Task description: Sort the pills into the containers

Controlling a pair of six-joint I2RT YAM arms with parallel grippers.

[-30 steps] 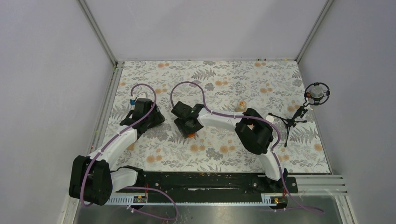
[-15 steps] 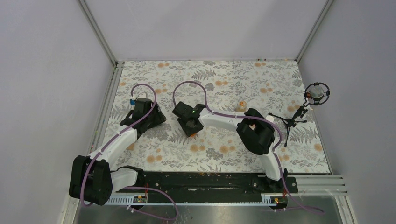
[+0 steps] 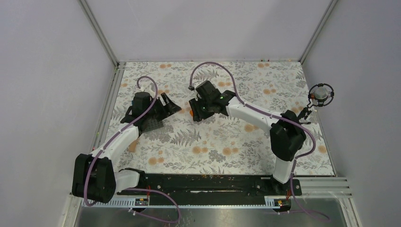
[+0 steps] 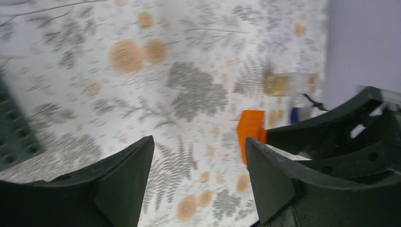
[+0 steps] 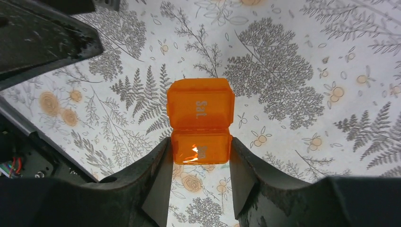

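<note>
**Jaws: right pair clamped on the orange box, left pair spread and bare**

Jaws of the right arm (image 3: 246, 112) are clenched on the translucent orange box (image 5: 201, 124), one finger (image 5: 158, 177) pressed to each side of its lower half. The hinged lid is swung open away from the wrist and lies flat, with pale lettering on its inner face. Whether the box rests on the counter (image 3: 227, 142) or hangs just above it, I cannot tell.

From the top camera, the box shows only as an orange speck at the tip of the right arm, around the middle of the counter and towards its far side.

The left arm (image 3: 124, 137) reaches to the same area from the left. Its jaws are released, spread wide with only the fern-patterned cloth between them. They point at the orange box, which sits near them but apart.

In the left wrist view, a clear tan bottle (image 4: 288, 84) shows beyond the box, blurred and seemingly on its side. A dark grey studded plate (image 4: 14, 137) shows at the left edge of that view.
</note>
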